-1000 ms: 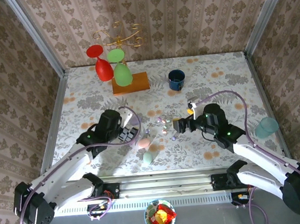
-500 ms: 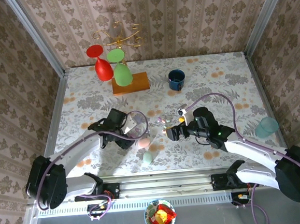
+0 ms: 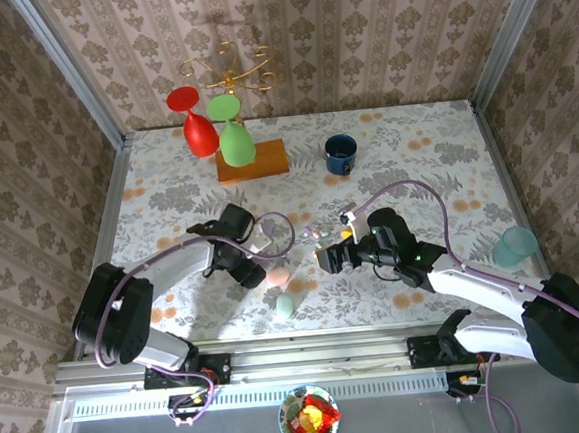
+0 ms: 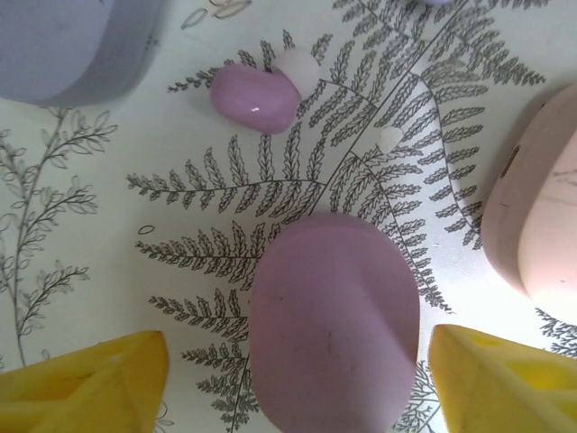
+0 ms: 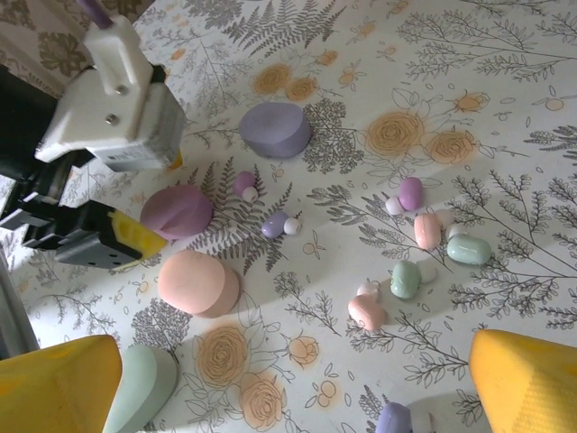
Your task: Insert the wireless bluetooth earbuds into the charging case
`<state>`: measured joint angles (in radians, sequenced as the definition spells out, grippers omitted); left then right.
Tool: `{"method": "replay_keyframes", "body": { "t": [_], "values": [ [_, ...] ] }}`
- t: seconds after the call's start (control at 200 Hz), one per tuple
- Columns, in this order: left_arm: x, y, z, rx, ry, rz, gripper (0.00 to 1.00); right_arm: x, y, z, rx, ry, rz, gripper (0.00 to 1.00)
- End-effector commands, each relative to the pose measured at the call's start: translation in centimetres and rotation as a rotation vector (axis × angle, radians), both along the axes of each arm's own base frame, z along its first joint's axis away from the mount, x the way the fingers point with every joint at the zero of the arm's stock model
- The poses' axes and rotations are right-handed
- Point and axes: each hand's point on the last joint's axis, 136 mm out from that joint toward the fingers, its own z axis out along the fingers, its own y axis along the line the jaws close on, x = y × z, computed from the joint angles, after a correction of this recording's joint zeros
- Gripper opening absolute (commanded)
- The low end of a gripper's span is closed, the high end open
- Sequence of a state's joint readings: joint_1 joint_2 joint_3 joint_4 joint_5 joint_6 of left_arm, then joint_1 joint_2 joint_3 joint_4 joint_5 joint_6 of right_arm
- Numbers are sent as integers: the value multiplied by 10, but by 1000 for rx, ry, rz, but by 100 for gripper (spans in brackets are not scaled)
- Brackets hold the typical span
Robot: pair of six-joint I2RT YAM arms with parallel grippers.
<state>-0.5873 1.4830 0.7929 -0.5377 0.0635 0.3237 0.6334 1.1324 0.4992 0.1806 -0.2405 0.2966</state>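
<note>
A mauve oval charging case (image 4: 334,325) lies on the floral table between the yellow fingers (image 4: 86,383) of my left gripper (image 4: 299,365). The jaws stand open, with a gap on each side of the case. Lavender (image 5: 275,129), pink (image 5: 196,282) and green (image 5: 144,388) cases lie around it. Several tiny pastel earbuds are scattered to their right: a purple one (image 5: 410,192), a pink one (image 5: 426,230), a green one (image 5: 405,279). Another purple earbud (image 4: 252,96) lies just beyond the mauve case. My right gripper (image 5: 288,388) hovers open above the earbuds, holding nothing.
At the back stand a wooden base (image 3: 252,161) with a rack of red and green glasses and a dark blue cup (image 3: 341,154). A teal cup (image 3: 514,246) sits at the right edge. A bowl (image 3: 308,418) rests below the table's front rail.
My left gripper has lowered over the mauve case and its jaws have narrowed. The right gripper has shifted left toward the earbuds, still wide open.
</note>
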Motion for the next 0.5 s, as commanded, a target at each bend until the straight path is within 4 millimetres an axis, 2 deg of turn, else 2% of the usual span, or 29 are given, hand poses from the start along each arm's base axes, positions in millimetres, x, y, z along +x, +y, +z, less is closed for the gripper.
{"method": "replay_keyframes", "body": {
  "t": [0.0, 0.15, 0.285, 0.415, 0.495],
  "values": [
    [1, -5, -1, -14, 25, -27, 72, 5, 3, 21, 44, -42, -21, 100],
    [0, -6, -5, -11, 53, -30, 54, 4, -2, 21, 29, -52, -31, 100],
    [-2, -8, -2, -27, 58, -32, 35, 5, -10, 19, 19, -25, -86, 100],
    [0, -5, 4, -17, 42, -24, 34, 15, -30, 20, 43, 15, -254, 100],
    [2, -6, 14, -30, 11, -28, 34, 14, -37, 20, 69, 69, -308, 100]
  ]
}}
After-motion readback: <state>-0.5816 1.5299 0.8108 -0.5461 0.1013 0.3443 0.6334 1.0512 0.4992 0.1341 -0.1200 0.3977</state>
